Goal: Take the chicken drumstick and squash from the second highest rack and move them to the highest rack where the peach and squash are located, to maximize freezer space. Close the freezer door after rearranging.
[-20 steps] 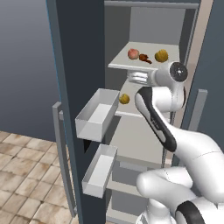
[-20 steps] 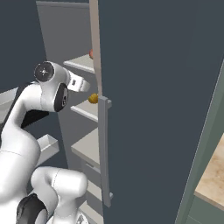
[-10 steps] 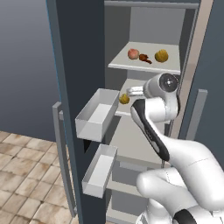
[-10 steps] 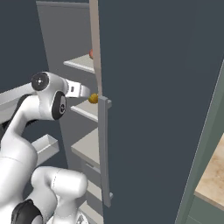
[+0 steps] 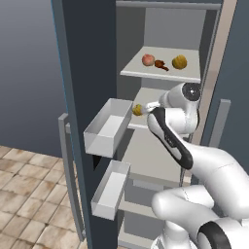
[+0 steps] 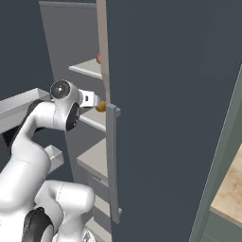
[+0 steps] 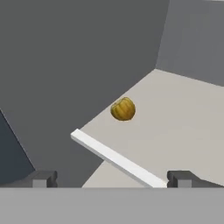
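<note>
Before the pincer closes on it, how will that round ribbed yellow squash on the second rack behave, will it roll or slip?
The round ribbed yellow squash looks nearly spherical and sits alone on the flat grey rack, so a nudge would probably roll it. Its rind looks hard, so it likely won't deform. The open pincer may slip off the curved sides unless centred.

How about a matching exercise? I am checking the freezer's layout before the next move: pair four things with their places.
Things:
1. peach
2. chicken drumstick
3. squash on the second highest rack
4. tool

Places:
A. middle of the highest rack, between two other foods
B. open, facing a lone squash
C. left end of the highest rack
D. near the rack's front edge, alone

Pairs: 1-C, 2-A, 3-D, 4-B
</note>
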